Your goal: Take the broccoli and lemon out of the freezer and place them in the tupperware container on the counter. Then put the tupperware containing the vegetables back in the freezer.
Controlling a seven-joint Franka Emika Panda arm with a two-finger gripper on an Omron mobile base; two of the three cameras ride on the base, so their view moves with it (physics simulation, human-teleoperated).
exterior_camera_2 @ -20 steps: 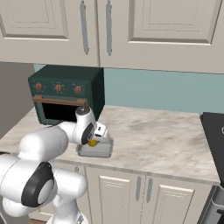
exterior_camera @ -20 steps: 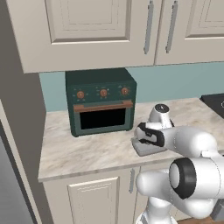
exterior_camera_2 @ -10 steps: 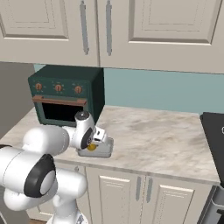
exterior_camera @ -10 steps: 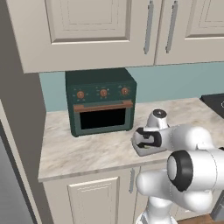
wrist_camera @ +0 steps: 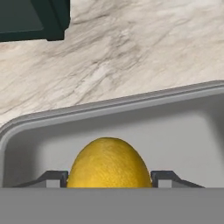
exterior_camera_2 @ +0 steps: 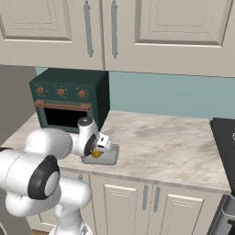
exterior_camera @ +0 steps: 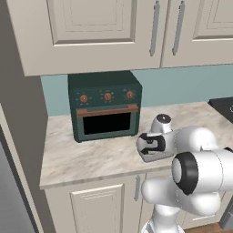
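The grey tupperware container point(exterior_camera_2: 111, 159) point(exterior_camera: 154, 159) sits near the front edge of the beige counter point(exterior_camera_2: 160, 137). My gripper point(exterior_camera_2: 98, 149) point(exterior_camera: 147, 147) reaches down into it. In the hand view the yellow lemon point(wrist_camera: 109, 162) rests low inside the tray, in front of its far rim point(wrist_camera: 113, 104). My gripper point(wrist_camera: 109, 180) is shut on the lemon, with one dark fingertip point(wrist_camera: 54, 178) against each side. A bit of the lemon point(exterior_camera_2: 95, 154) also shows under the hand in the right base view. The broccoli is hidden from view.
A dark green toaster oven point(exterior_camera: 104, 107) point(exterior_camera_2: 69, 98) stands at the back of the counter, left of the tray. A black cooktop corner point(exterior_camera_2: 227, 135) lies at the far right. A tall grey panel point(exterior_camera: 18, 136) borders the counter on the left. Cream cabinets hang overhead.
The hand has stayed at the tray with the lemon between its fingers. The arm's elbow has shifted slightly; the hand and lemon have also moved lower into the tray.
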